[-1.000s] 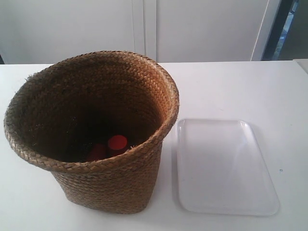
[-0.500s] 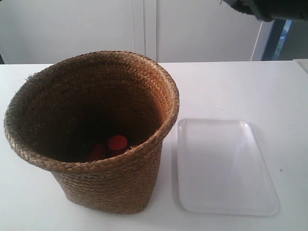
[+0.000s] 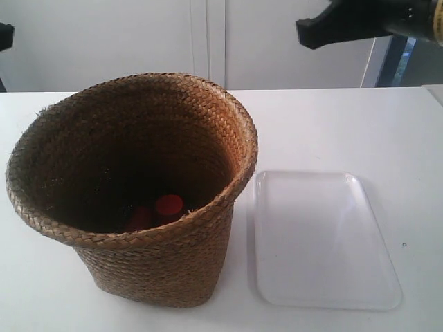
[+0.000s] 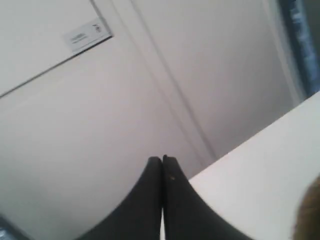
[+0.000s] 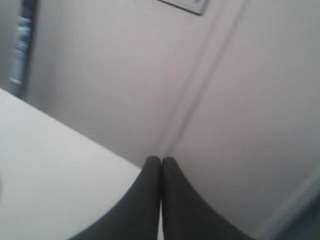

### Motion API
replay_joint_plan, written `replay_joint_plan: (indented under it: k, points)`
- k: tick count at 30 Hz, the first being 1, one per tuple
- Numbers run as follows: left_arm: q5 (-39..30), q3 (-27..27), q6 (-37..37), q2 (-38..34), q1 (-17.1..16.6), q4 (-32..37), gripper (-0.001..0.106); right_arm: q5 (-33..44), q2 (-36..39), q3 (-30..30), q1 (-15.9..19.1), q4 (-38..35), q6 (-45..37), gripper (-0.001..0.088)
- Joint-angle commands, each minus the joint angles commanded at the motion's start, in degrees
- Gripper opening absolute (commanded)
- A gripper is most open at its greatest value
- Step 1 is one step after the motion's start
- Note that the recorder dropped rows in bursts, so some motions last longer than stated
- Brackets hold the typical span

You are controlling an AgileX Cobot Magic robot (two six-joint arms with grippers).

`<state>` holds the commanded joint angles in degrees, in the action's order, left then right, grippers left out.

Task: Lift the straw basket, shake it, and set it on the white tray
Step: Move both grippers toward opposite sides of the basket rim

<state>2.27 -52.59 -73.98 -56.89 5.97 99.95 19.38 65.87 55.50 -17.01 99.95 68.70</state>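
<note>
**Standing basket, right gripper high behind it**

The large, round straw basket [image 3: 156, 266] of braided golden-brown fibre stands upright on the white table [image 3: 332, 124], just beside the flat, glossy plastic white tray [image 3: 322, 238], which lies toward the exterior view's right. The arm at the exterior view's right [image 3: 346, 24] hangs high toward the table's far side, well apart from the rim. The left gripper [image 4: 162, 159] and right gripper [image 5: 161, 159] each show fingers pressed together, holding nothing. Either, I judge, must open to take the rim.
</note>
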Motion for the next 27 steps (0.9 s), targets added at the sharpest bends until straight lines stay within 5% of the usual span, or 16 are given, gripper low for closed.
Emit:
replay_joint_plan:
  k: [5, 8, 10, 11, 12, 13, 15, 19, 23, 25, 27]
  points:
    - [-15.8, 0.0, 6.9, -0.2, 0.0, -0.5, 0.000, 18.7, 0.0, 0.0, 0.0, -22.4, -31.7, 0.0000]
    - [-22.7, 1.0, 21.5, -0.2, 0.0, -13.3, 0.000, 26.5, -0.8, 0.0, 0.0, -42.8, -46.6, 0.0000]
    - [-29.5, 1.5, 34.1, -0.3, 0.0, -28.6, 0.000, 31.5, -1.9, 0.1, 0.0, -56.4, -53.4, 0.0000]
    - [-39.1, 1.5, 49.2, -0.4, 0.0, -48.1, 0.000, 36.9, -3.3, 0.4, 0.0, -64.6, -55.2, 0.0000]
    - [-42.6, 1.5, 54.3, -0.4, 0.0, -55.2, 0.000, 39.0, -3.9, 0.9, 0.0, -67.7, -55.2, 0.0000]
    - [-49.6, 1.5, 63.2, -0.4, 0.0, -70.9, 0.000, 43.4, -5.6, 2.7, 0.0, -78.3, -55.2, 0.0000]
    - [-56.6, 0.3, 70.1, -0.4, 0.0, -86.5, 0.000, 44.3, -8.3, 4.5, 0.0, -94.7, -58.0, 0.0000]
    - [-63.9, -7.0, 69.8, 2.0, 0.0, -90.6, 0.000, 34.4, -12.3, 8.9, 0.0, -113.3, -69.4, 0.0000]
    - [-62.2, -18.9, 65.0, 5.8, 0.0, -95.4, 0.000, 32.1, -10.0, 9.7, 0.0, -113.3, -68.7, 0.0002]
    - [-62.2, -21.9, 67.4, 6.0, 0.0, -98.2, 0.013, 33.4, -7.9, 9.7, 0.0, -115.8, -68.1, 0.0080]
    - [-63.6, -21.9, 67.4, 4.5, 0.0, -99.0, 0.038, 34.3, -6.0, 9.7, 0.0, -117.9, -68.4, 0.0290]
